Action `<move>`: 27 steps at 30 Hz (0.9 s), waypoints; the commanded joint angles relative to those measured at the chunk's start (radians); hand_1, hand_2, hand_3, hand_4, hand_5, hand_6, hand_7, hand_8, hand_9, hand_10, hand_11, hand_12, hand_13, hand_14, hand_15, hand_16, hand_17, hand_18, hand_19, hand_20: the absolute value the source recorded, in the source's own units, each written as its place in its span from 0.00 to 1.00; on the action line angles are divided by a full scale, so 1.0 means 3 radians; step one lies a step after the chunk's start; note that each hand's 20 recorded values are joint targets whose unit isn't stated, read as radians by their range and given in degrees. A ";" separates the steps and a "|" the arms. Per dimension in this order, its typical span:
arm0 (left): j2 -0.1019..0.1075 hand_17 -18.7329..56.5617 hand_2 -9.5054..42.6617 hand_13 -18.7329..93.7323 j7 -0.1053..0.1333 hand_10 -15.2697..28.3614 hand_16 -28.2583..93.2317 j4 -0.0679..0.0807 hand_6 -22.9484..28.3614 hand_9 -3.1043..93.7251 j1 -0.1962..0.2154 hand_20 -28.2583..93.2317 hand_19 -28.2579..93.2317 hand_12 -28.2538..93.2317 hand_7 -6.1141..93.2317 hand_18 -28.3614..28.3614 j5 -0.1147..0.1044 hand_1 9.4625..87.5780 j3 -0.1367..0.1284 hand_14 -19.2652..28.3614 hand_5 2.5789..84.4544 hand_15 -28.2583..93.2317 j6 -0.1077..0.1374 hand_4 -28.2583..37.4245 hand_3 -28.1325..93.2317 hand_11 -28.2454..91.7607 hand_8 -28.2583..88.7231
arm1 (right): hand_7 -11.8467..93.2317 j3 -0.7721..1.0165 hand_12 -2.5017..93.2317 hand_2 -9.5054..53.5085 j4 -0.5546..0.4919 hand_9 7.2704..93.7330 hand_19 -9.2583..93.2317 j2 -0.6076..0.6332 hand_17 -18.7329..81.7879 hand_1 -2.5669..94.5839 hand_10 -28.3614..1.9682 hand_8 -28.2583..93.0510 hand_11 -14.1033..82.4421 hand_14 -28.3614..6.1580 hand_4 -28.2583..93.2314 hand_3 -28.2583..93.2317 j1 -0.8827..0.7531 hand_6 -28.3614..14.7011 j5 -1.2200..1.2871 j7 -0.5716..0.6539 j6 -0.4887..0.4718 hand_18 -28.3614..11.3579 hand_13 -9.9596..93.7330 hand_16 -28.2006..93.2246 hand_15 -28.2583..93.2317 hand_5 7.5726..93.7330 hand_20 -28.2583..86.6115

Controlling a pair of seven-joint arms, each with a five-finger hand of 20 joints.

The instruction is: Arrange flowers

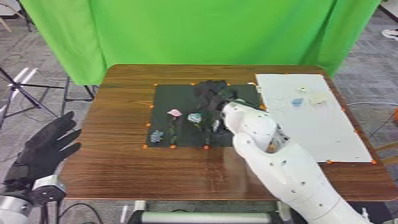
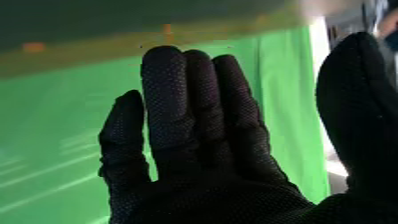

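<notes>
In the head view my right hand (image 1: 211, 95) is over the upper middle of the black mat (image 1: 162, 105). A pink flower (image 1: 174, 113) with a long stem lies on the mat left of it, and a pale blue flower (image 1: 195, 118) sits just below the hand. A small grey-blue flower (image 1: 156, 136) is at the mat's lower left. On the white board (image 1: 306, 135) at the right are a blue piece (image 1: 298, 102) and pale yellow flowers (image 1: 316, 99). My left hand (image 1: 44, 145) is off the table's left edge, fingers straight. In the right wrist view my right hand (image 2: 209, 130) has straight fingers and holds nothing.
Orange markers (image 1: 206, 147) line the edges of the mat and board. The brown table (image 1: 115, 165) runs toward a green curtain (image 1: 222, 35) behind it. A black tripod (image 1: 35, 85) stands on the floor at the left.
</notes>
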 commanded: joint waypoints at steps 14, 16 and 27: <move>-0.0081 0.08 0.20 0.28 0.0016 0.55 0.29 -0.0041 0.46 0.21 0.0117 0.31 0.53 0.39 0.26 0.82 0.0001 0.18 -0.0064 0.66 0.23 0.37 -0.0005 0.00 0.81 0.33 0.16 | 0.33 0.0629 0.33 0.00 0.0023 0.19 0.61 0.1210 0.19 0.29 0.36 0.16 0.30 0.38 0.00 0.94 -0.0246 0.47 0.0002 0.1205 0.0070 0.20 0.28 0.46 0.39 0.21 0.52; -0.0069 0.08 0.20 0.28 0.0010 0.55 0.29 -0.0036 0.45 0.21 0.0109 0.31 0.53 0.39 0.26 0.82 -0.0005 0.18 -0.0059 0.66 0.23 0.37 0.0001 0.00 0.81 0.33 0.16 | 0.33 0.0676 0.32 0.00 0.0061 0.19 0.60 0.1236 0.19 0.29 0.36 0.16 0.29 0.37 0.00 0.94 -0.0298 0.47 0.0030 0.1250 0.0028 0.20 0.29 0.47 0.38 0.20 0.51; -0.0052 0.08 0.20 0.28 -0.0002 0.55 0.29 -0.0025 0.45 0.21 0.0091 0.31 0.53 0.39 0.26 0.82 -0.0004 0.19 -0.0055 0.66 0.23 0.37 -0.0033 0.00 0.81 0.33 0.16 | 0.38 0.0719 0.29 0.00 0.0316 0.29 0.62 0.1287 0.22 0.31 0.49 0.14 0.34 0.57 0.00 0.95 -0.0486 0.52 -0.0016 0.0826 0.0270 0.20 0.46 0.45 0.45 0.24 0.51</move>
